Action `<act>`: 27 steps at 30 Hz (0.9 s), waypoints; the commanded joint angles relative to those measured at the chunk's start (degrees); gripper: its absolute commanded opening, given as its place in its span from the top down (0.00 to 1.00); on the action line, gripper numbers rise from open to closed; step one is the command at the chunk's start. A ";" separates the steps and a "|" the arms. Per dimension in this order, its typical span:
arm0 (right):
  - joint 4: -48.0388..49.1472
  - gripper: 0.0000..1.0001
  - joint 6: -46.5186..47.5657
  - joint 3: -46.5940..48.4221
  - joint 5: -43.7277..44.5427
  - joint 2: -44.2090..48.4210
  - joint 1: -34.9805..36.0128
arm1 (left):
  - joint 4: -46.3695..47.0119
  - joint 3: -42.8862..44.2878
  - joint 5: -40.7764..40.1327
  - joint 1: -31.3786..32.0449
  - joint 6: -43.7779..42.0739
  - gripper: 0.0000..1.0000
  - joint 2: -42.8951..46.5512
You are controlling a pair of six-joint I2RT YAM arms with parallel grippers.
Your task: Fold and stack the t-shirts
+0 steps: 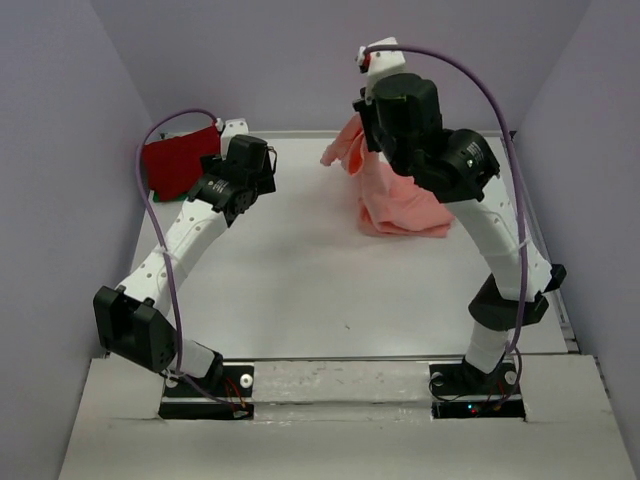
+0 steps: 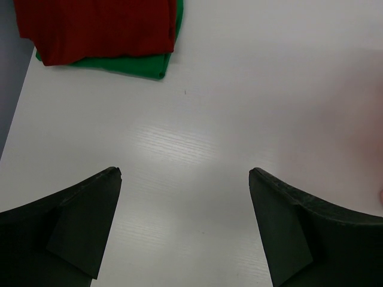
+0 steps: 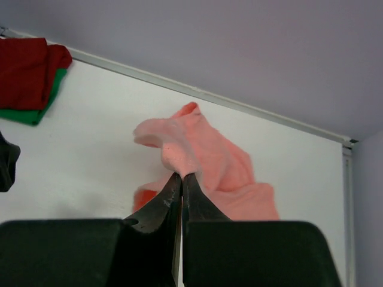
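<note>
Item 1, we record the right gripper (image 3: 181,174): its 2 fingers are pressed together on a pinch of the salmon-pink t-shirt (image 3: 206,158), raised above the far right part of the table (image 1: 300,290). The shirt is unfolded and crumpled. Its upper part hangs from the pinch with 1 loose flap sticking out to the left, and its lower part lies bunched on the tabletop beneath the arm, near the back wall. Item 2, we record the left gripper (image 2: 185,173): its jaws stand wide apart with nothing between them, over bare white tabletop on the left side. Item 3, just beyond it in the far left corner, we list 2 folded shirts in 1 stack, the dark red t-shirt (image 2: 96,27) on top of the green t-shirt (image 2: 134,64), whose edge shows along the red one's near and right sides. The stack lies well apart from the pink shirt.
</note>
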State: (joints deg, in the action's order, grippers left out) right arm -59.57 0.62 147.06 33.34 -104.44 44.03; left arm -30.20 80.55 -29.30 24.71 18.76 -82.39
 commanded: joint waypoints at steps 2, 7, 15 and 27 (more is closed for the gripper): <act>17.38 1.00 21.09 0.42 36.18 3.46 19.67 | 0.67 -1.89 -7.34 0.43 2.86 0.01 5.04; 50.72 1.00 55.35 -11.25 44.97 5.37 24.61 | -0.65 -1.45 -7.88 0.52 2.77 0.01 5.22; 103.25 1.00 90.79 -20.32 44.88 4.16 24.19 | -0.22 -1.89 -7.26 0.52 2.68 0.01 4.96; 16.76 1.00 6.76 -12.58 -2.30 8.82 -6.13 | 0.23 -1.28 -7.18 0.43 1.80 0.01 4.26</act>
State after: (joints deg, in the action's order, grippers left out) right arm -19.97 33.63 133.73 51.22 -99.31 48.53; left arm -30.92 78.72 -34.79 25.04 20.56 -78.72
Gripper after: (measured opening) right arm 0.016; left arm 0.989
